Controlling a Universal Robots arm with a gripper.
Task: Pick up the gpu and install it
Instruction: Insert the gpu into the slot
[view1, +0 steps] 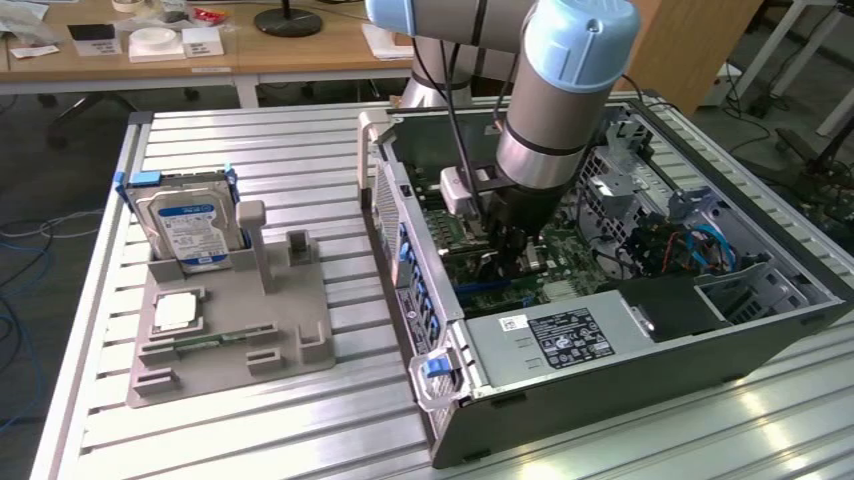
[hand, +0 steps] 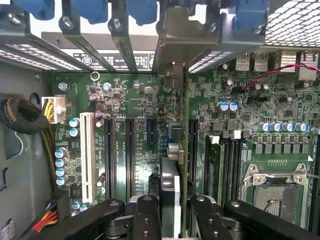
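On the exterior view's left, a grey fixture (view1: 227, 330) on the surface (view1: 320, 440) holds a hard drive (view1: 187, 225). To the right, inside the open computer case (view1: 627, 340), the tool (hand: 172, 210) is clamped on the gpu (hand: 172, 165), held edge-on above the motherboard (hand: 125, 115) slots. If the card sits slightly off its slot, pressing could jam the connector or catch the bracket.
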